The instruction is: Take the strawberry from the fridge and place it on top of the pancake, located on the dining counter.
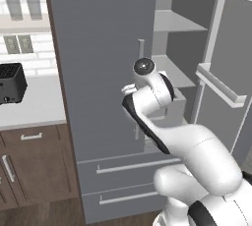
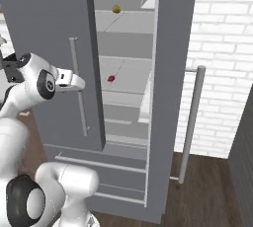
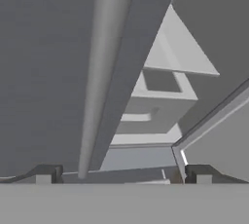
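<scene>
The fridge (image 2: 49,18) stands with its right door (image 2: 173,73) swung open and its left door shut. In the right base view the strawberry (image 2: 111,78) lies on a pale shelf (image 2: 128,75) at mid-height in the middle of the frame, a small red dot standing clear of the shelf walls. One shelf higher, near the top centre, sits a yellowish-brown lump (image 2: 116,9).

The gripper (image 2: 74,80) shows at centre left of the right base view, at the end of the white arm, just beside the long silver handle (image 2: 79,88) of the shut left door. The strawberry lies to its right in that frame, at about the same height but deeper inside the fridge, past the door's edge, and well apart from the fingers.

In the hand view the two dark fingertips (image 3: 48,173) rise at the bottom left and bottom right, spread wide with nothing between them; the jaws stand fully apart. The handle (image 3: 104,72) runs up the left half of that frame, and shelves and a drawer front show to its right; the strawberry is likely too small or hidden to make out there.

In the left base view the arm's wrist (image 1: 147,80) sits at centre frame against the grey door, and a dark toaster (image 1: 11,82) rests on the counter (image 1: 39,104) at the left edge.
</scene>
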